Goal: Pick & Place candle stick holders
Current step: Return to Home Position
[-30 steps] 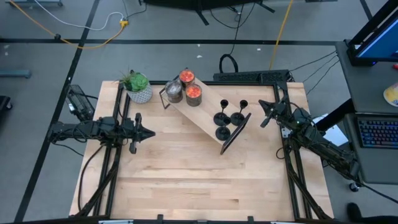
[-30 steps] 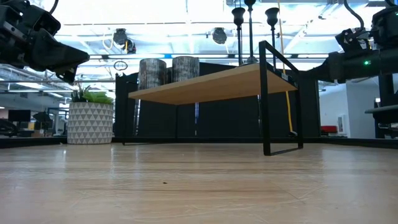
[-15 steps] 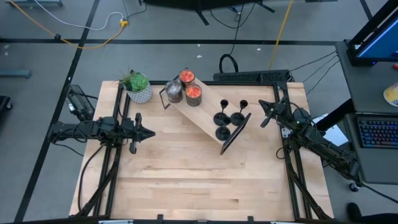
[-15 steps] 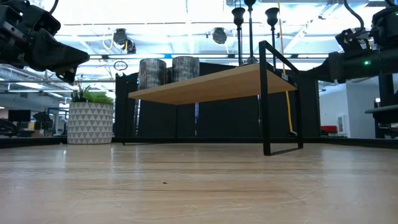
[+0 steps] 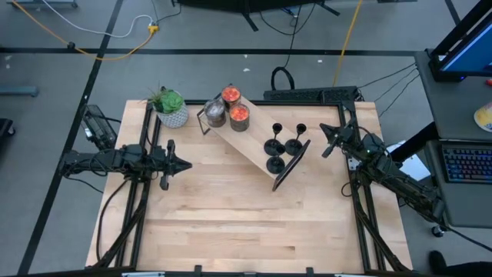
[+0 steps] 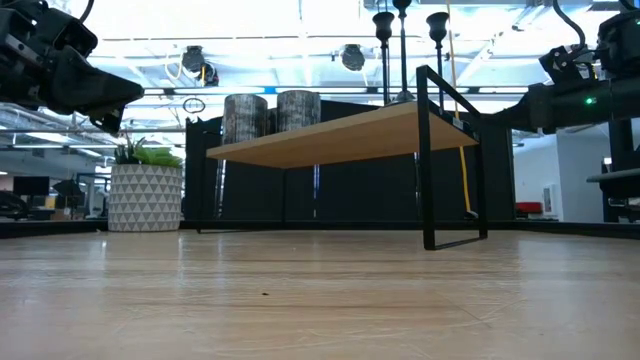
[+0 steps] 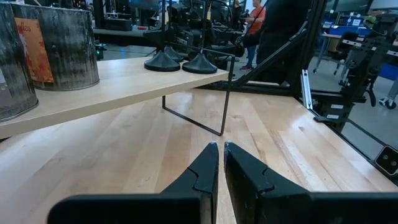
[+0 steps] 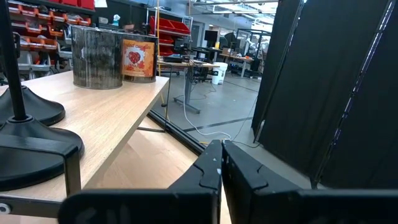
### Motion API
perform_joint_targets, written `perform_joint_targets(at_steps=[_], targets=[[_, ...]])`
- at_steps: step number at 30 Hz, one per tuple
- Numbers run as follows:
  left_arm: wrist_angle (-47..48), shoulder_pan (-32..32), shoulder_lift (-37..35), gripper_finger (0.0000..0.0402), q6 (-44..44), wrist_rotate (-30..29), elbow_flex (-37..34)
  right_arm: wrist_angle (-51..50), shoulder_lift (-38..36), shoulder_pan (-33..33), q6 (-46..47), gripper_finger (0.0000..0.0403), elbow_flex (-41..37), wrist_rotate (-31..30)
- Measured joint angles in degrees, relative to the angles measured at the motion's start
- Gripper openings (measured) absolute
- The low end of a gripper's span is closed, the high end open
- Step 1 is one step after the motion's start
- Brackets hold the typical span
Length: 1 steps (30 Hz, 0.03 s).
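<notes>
Three black candle stick holders (image 5: 276, 145) (image 5: 294, 142) (image 5: 274, 163) stand by their round bases on the right end of a raised wooden shelf (image 5: 254, 138). In the left wrist view two of the bases (image 7: 163, 61) (image 7: 200, 62) show on the board. My left gripper (image 5: 184, 164) (image 7: 221, 149) hovers shut and level at the table's left side, well short of the shelf. My right gripper (image 5: 327, 150) (image 8: 221, 149) hovers shut at the table's far right, beside the shelf's right end, with the holder bases (image 8: 28, 115) close by. Neither gripper has anything in it.
Three jars (image 5: 216, 114) (image 5: 231, 96) (image 5: 239, 115) stand on the shelf's left end. A potted plant (image 5: 171, 108) sits at the far left corner. The shelf's black metal legs (image 6: 430, 160) stand on the table. The near half of the table (image 5: 246, 223) is bare wood.
</notes>
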<state>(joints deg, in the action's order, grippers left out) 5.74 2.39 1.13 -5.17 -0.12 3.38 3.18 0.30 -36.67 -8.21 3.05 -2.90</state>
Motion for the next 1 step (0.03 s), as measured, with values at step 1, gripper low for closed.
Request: perform_joint_targets(at_steps=[1], targets=[[0.0, 0.0, 0.0, 0.0031, 0.0, 0.0, 0.0, 0.0, 0.0, 0.0, 0.0, 0.0, 0.0, 0.0]])
